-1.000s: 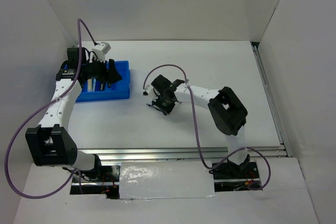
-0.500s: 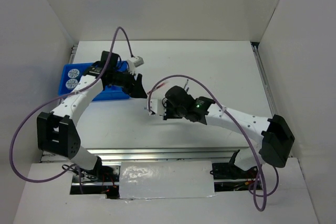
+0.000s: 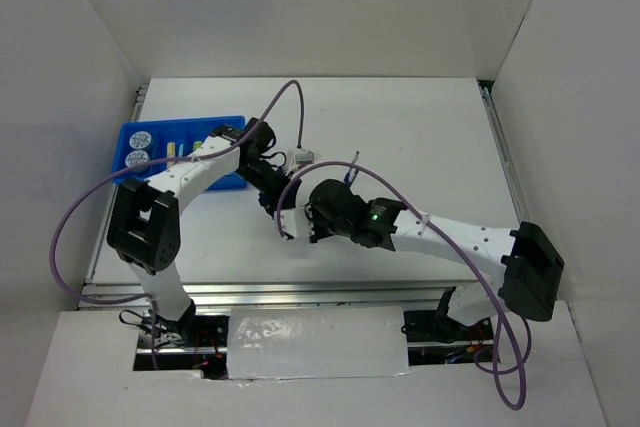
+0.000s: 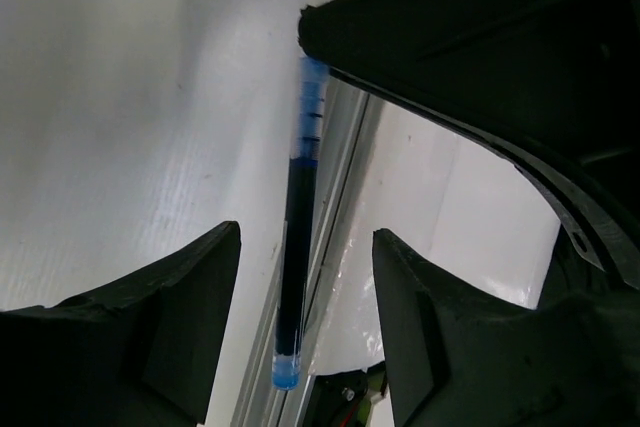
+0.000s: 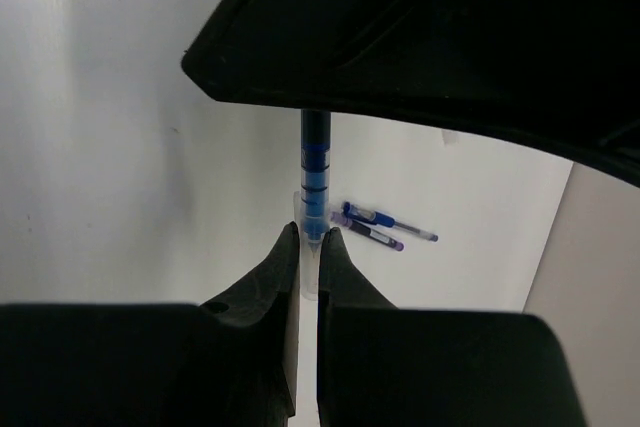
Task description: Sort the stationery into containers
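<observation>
Blue pen (image 5: pixel 314 182) is pinched at its pale lower end by the right gripper (image 5: pixel 310 244), fingertips closed down to pen width, near mid-table, with the blue tray (image 3: pixel 180 123) at 10 o'clock from it in the top view. Left gripper (image 4: pixel 305 239) is spread wide around the same pen, neither finger visibly touching it. A second blue pen (image 5: pixel 390 219) and a purple pen (image 5: pixel 372 236) lie side by side on the table (image 3: pixel 420 127), at 3 o'clock from the pinch in the right wrist view.
</observation>
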Robot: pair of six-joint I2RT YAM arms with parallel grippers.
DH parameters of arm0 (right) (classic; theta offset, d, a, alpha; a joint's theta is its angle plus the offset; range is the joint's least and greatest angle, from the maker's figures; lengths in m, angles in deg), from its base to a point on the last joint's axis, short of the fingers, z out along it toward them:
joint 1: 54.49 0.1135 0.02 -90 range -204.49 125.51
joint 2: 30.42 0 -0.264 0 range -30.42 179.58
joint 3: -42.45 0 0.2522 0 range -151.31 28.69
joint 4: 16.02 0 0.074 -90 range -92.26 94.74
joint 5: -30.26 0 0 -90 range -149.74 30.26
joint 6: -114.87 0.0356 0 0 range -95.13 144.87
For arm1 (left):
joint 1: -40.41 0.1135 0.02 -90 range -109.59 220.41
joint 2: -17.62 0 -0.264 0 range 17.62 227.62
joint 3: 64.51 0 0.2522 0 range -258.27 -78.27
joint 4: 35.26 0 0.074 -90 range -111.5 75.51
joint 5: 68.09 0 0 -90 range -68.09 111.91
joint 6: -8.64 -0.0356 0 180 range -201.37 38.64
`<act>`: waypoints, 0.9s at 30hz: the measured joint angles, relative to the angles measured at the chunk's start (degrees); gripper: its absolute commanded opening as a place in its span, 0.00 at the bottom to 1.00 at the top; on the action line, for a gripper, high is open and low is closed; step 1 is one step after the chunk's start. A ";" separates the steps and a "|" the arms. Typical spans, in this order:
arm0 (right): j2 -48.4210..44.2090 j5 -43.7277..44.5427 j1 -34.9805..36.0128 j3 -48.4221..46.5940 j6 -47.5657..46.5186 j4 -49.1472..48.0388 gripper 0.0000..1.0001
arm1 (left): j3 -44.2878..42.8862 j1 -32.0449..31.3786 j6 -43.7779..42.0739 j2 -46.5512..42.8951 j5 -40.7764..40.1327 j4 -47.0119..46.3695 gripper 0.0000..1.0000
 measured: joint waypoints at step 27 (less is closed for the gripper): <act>-3.39 10.23 -11.56 0.20 9.81 -11.34 0.70 | 6.84 14.21 18.82 -11.82 -18.27 -16.94 0.02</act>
